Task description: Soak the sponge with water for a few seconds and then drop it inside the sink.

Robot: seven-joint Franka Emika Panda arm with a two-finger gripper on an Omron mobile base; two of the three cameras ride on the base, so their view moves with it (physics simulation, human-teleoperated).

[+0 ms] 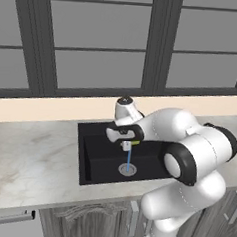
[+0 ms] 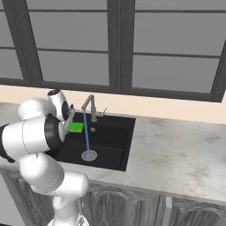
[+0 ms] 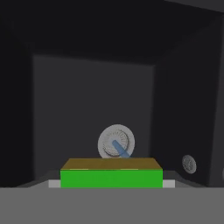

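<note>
flat green sponge [image 3: 111, 178] over matte-black sink [image 3: 92, 92]

arm [image 1: 187, 165]: glossy white rounded shells | joints: black rings and end caps | tool [image 1: 125, 141]: white body, dark trim

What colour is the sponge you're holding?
Bright green with a yellow-orange layer; the sponge shows best in the hand view.

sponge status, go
Pincer shut on sponge, over the sink. Water running to the drain, beside the sponge. Nothing in the way.
</note>
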